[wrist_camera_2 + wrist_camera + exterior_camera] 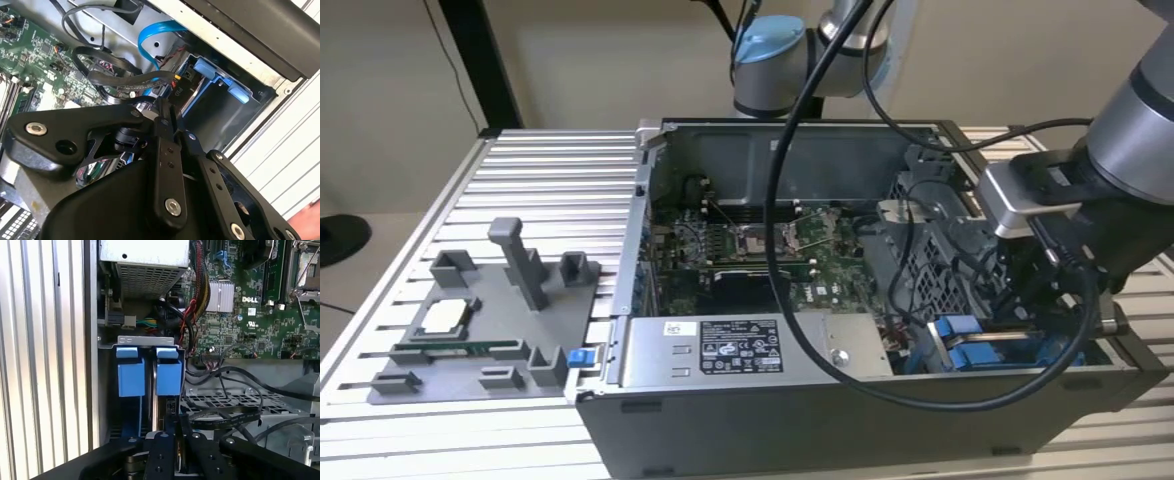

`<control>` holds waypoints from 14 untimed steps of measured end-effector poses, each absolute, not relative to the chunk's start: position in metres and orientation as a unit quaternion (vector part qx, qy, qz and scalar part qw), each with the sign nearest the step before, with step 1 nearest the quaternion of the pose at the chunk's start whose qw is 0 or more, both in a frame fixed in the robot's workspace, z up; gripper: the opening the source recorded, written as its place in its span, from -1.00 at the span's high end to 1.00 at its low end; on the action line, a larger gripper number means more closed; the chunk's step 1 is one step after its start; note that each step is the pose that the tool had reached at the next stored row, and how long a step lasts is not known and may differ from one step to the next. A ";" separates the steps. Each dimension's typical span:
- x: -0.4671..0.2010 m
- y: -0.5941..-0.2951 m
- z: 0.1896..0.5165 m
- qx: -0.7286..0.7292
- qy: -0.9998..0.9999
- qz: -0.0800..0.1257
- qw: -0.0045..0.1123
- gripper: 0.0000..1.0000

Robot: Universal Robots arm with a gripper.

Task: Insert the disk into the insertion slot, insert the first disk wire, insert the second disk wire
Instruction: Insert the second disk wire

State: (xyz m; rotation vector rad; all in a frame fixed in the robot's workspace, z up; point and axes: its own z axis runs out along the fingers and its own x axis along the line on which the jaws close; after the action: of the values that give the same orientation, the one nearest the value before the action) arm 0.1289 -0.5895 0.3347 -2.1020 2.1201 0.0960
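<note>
Gripper (172, 440) sits low at the slot (150, 347), clenched on what looks like a wire end; keep it square to the disk (162, 405), press gently.

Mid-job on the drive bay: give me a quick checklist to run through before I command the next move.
1. Silver-grey disk in its bright blue plastic carrier sits inside the grey metal insertion slot: ok.
2. End effector is down at the slot's mouth, next to the flat black cable: ok.
3. Whether the end effector has a hold on the flat black cable: cannot tell.
4. Either disk wire plugged into the disk: cannot tell.
5. Curved blue ribbon cable lies apart from the end effector: ok.
6. The arm's own thick black hose hangs across the open grey computer case; whether it clears the parts inside: cannot tell.
</note>
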 end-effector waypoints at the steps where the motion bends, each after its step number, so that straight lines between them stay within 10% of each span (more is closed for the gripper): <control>1: 0.129 -0.590 0.333 -0.701 0.709 0.032 0.077 1.00; 5: 0.129 -0.589 0.330 -0.699 0.710 0.032 0.077 1.00; 6: 0.129 -0.589 0.330 -0.699 0.710 0.033 0.078 -1.00; 14: 0.129 -0.589 0.364 -0.699 0.710 0.033 0.077 -1.00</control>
State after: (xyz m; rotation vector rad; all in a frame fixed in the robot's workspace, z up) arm 0.1289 -0.5895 0.3639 -2.0950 2.1273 0.1003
